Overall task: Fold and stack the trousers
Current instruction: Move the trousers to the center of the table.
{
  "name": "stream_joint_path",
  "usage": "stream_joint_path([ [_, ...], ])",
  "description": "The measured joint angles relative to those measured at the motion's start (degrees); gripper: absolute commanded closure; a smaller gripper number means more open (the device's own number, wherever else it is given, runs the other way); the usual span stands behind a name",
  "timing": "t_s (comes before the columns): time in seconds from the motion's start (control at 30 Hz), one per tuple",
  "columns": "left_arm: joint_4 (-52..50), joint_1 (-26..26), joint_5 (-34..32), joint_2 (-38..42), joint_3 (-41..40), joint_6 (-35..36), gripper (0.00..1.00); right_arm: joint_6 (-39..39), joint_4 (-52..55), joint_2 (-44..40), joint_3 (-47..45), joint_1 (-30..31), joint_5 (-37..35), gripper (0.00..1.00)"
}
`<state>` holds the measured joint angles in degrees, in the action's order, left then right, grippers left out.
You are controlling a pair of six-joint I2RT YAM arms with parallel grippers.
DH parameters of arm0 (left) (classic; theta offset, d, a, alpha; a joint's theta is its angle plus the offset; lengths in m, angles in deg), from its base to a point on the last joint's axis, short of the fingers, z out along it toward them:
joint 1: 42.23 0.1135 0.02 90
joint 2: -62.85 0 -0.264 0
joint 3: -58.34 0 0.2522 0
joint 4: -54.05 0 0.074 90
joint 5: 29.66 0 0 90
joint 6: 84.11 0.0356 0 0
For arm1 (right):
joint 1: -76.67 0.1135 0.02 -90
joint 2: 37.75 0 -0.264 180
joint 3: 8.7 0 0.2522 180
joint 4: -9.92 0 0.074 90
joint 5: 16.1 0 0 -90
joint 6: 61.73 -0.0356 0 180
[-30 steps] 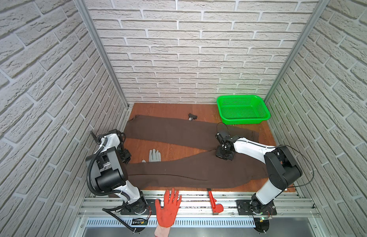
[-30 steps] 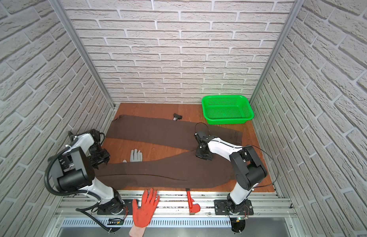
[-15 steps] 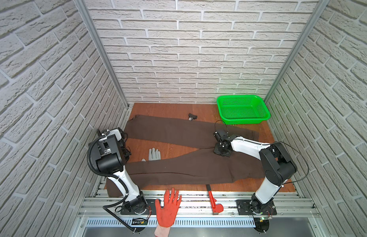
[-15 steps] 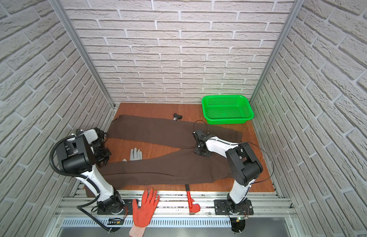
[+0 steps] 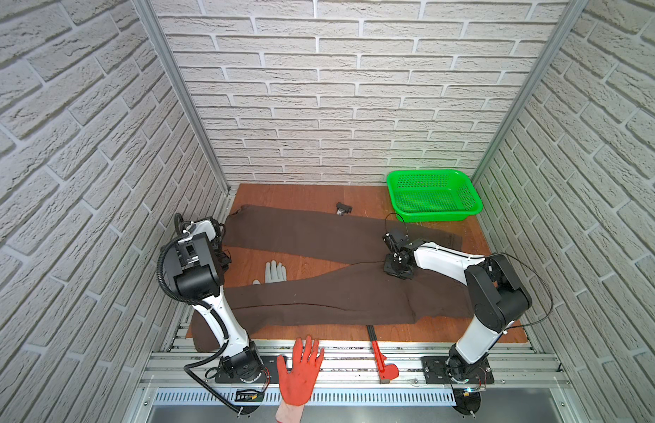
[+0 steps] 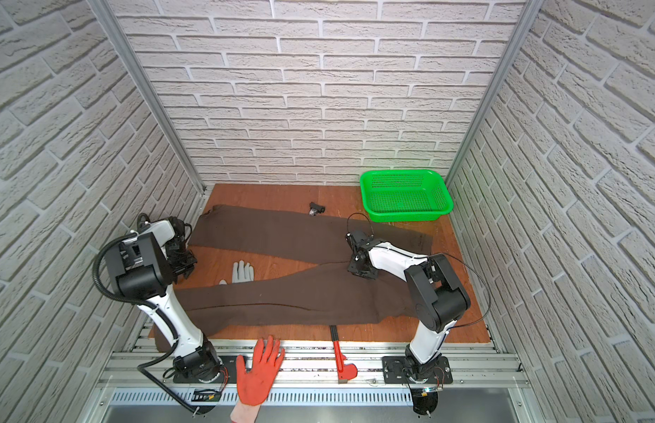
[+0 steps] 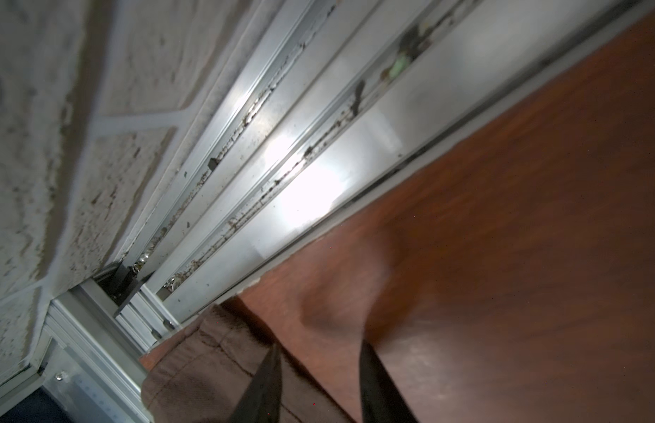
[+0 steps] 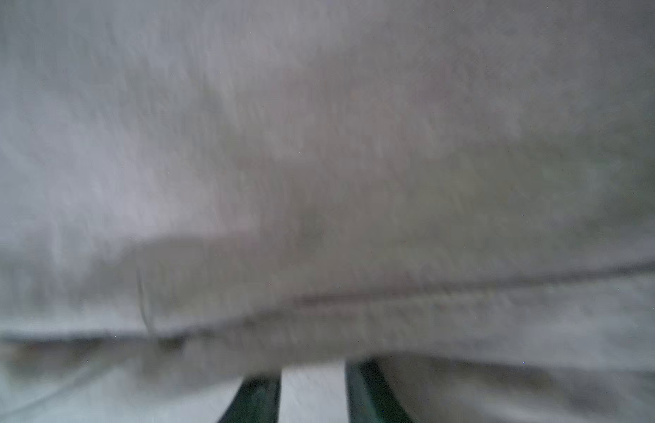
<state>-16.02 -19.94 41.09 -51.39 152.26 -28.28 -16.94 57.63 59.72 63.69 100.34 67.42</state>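
Observation:
The dark brown trousers (image 5: 318, 234) (image 6: 282, 234) lie flat on the wooden table, legs spread in a V towards the left, waist at the right. My left gripper (image 7: 318, 351) (image 5: 223, 256) is low at the table's left edge by the near leg's hem (image 7: 208, 366). It is open, one finger over the hem corner and the other over bare wood. My right gripper (image 8: 313, 370) (image 5: 397, 267) (image 6: 360, 271) is down on the cloth where the two legs meet. Its fingers stand apart, with blurred cloth beneath and nothing gripped.
A green basket (image 5: 434, 196) stands at the back right. Between the legs lies a grey glove (image 5: 274, 271), with a small black object (image 5: 343, 209) at the back. An orange-gloved hand (image 5: 300, 370) and a red-handled tool (image 5: 382, 360) rest on the front rail. Aluminium rails (image 7: 282, 146) run along the left wall.
My right gripper was shut and has opened, after shifting slightly towards the back. The trousers' near right end drew in from the table's right edge. My left arm has come down and reached farther back.

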Motion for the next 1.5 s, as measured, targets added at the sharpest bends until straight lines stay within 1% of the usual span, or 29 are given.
stream_joint_path([
  [0.03, 0.00, -0.48, 0.20, 0.83, 0.07, 0.09, 0.43, 0.72, 1.40, -1.55, -0.02, -0.04, 0.31, 0.56],
  [0.1, -0.15, -1.53, 0.98, 4.17, -0.11, 0.17, 0.36, 1.88, 4.39, -5.86, -0.02, -0.04, 0.37, 0.55],
  [0.17, 0.02, -2.19, 1.68, 8.94, -0.90, 0.07, 0.32, 2.82, 7.04, -10.19, 0.07, -0.15, -0.11, 0.54],
  [0.27, -0.02, -3.21, 3.15, 19.26, -3.61, -0.09, 0.31, 3.65, 10.93, -16.63, 0.17, -0.74, -2.16, 0.56],
  [0.3, -0.09, -3.23, 3.80, 23.69, -5.35, -0.24, 0.31, 3.69, 12.28, -18.69, 0.17, -1.57, -3.06, 0.57],
  [0.33, -0.35, -3.23, 4.26, 26.56, -6.69, -0.39, 0.31, 3.72, 12.98, -19.78, 0.13, -2.56, -3.61, 0.61],
  [0.43, -1.11, -3.21, 5.70, 31.98, -11.30, -0.61, 0.31, 3.76, 13.70, -21.90, -0.85, -8.33, -5.60, 0.75],
  [0.5, -1.49, -3.17, 6.58, 32.54, -13.44, -0.72, 0.31, 3.61, 13.22, -21.44, -2.14, -12.98, -6.71, 0.81],
  [0.57, -1.75, -3.19, 7.50, 32.44, -14.71, -0.87, 0.31, 3.67, 12.11, -19.85, -3.89, -17.73, -7.54, 0.84],
  [0.73, -2.25, -3.19, 8.55, 32.89, -14.97, -1.01, 0.30, 3.37, 8.68, -12.31, -6.84, -27.36, -7.52, 0.85],
  [0.87, -2.86, -3.06, 8.85, 33.94, -14.60, -0.96, 0.30, 2.27, 7.06, -5.68, -7.69, -32.89, -6.54, 0.84],
  [1.0, -3.91, -1.92, 8.87, 34.88, -13.11, -0.74, 0.29, 1.20, 6.71, -4.20, -6.86, -35.71, -6.14, 0.82],
  [1.13, -4.79, 1.14, 9.05, 35.50, -10.99, 0.02, 0.28, 0.72, 6.80, -3.93, -6.49, -40.59, -6.03, 0.79],
  [1.27, -5.33, 4.04, 9.09, 35.65, -8.92, 1.01, 0.27, 0.92, 7.52, -3.37, -5.97, -45.57, -7.93, 0.77],
  [1.33, -5.46, 4.74, 9.16, 35.65, -8.39, 1.18, 0.27, 1.01, 7.91, -3.28, -5.99, -46.75, -8.90, 0.76],
  [1.4, -5.40, 4.90, 9.38, 35.63, -8.20, 1.42, 0.27, 1.31, 8.26, -3.28, -6.01, -47.15, -9.18, 0.72],
  [1.5, -5.35, 4.96, 10.43, 35.34, -8.20, 1.62, 0.26, 2.78, 8.92, -3.65, -6.01, -46.77, -9.07, 0.64],
])
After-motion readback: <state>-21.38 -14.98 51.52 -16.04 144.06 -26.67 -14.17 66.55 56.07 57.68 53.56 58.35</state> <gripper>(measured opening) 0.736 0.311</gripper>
